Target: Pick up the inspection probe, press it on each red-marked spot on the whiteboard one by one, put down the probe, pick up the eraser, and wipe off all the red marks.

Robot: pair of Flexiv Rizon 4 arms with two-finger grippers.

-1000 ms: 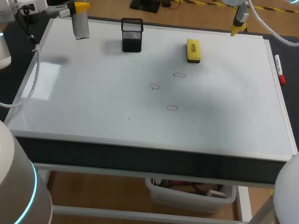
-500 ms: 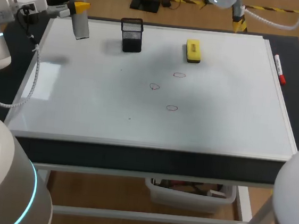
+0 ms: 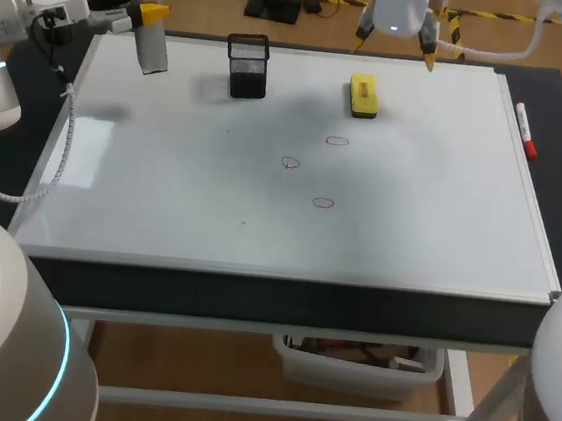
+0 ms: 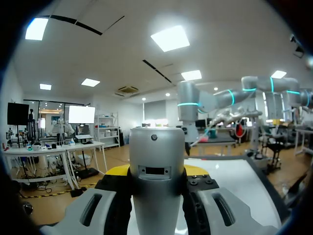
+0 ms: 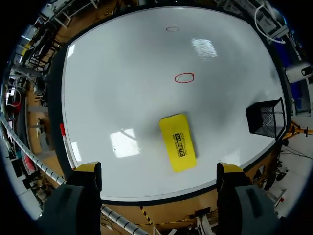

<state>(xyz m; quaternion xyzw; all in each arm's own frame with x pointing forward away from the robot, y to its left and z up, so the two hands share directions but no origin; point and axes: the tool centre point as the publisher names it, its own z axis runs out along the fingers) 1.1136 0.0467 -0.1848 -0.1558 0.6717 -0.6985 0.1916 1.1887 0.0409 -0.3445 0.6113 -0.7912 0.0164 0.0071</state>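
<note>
Probe (image 3: 153,48) was not down yet. It stood nearly upright over the far left corner of the whiteboard (image 3: 409,234), pinched between the fingers of the left gripper (image 3: 143,17); in the left wrist view its silver body filled the gap between the two yellow tips. That corner was well apart from the three red marks (image 3: 323,203), which sat near the middle of the board and looked whole and unsmeared.

The eraser (image 3: 364,95), a yellow block, lay flat on the board near the far edge, to the right of a black mesh cup (image 3: 248,66) and beyond the marks. The right gripper (image 5: 159,171) hung above it with its jaws spread wide and nothing between them. From its own wrist view the eraser lay below the open fingers, a little ahead of the midpoint and turned at a slant to the line between the tips. A red marker (image 3: 526,131) lay off the board's right edge.

I judged the step in hand to be the pick-up of the eraser, with the right arm lined up for it, though the probe had not been set down. Whether the marks had been pressed could not be told.

The next move called for the right gripper to come straight down, turn its wrist so the fingers faced the eraser's long sides, and close on it. The spread looked ample for the eraser's width.
</note>
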